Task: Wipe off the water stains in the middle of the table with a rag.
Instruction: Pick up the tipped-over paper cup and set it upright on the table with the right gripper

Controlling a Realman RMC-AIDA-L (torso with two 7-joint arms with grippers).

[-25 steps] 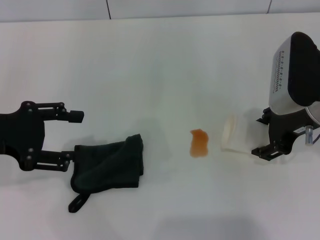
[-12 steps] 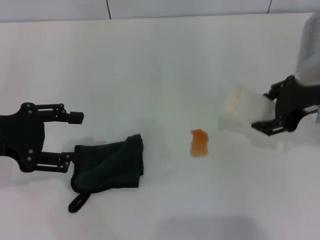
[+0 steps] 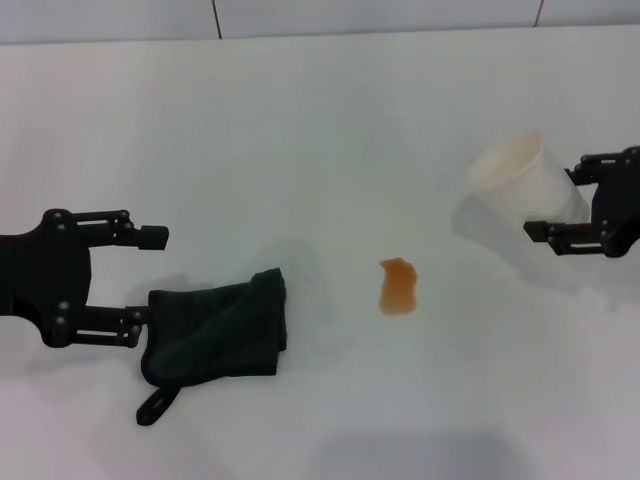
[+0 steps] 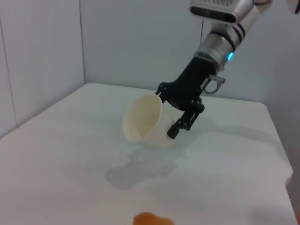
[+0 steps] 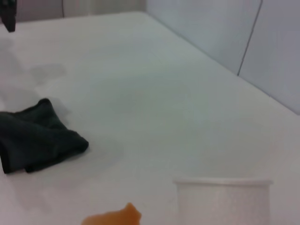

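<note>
White surface [image 3: 330, 130]: water stains [image 3: 398, 285] at centre, orange. Rag [image 3: 220, 330] left of stains, crumpled; left gripper [image 3: 140, 280] spread wide, released, at the rag's left edge. Right gripper [image 3: 560, 203] right of stains, grasping paper cup [image 3: 520, 180], tilted. Head and left wrist views show the cup lifted off the surface.

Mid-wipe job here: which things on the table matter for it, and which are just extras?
For the job: rag, water stains, table, open left gripper beside the rag.

Also part of it: white paper cup, held tilted off the table by the right gripper.
</note>
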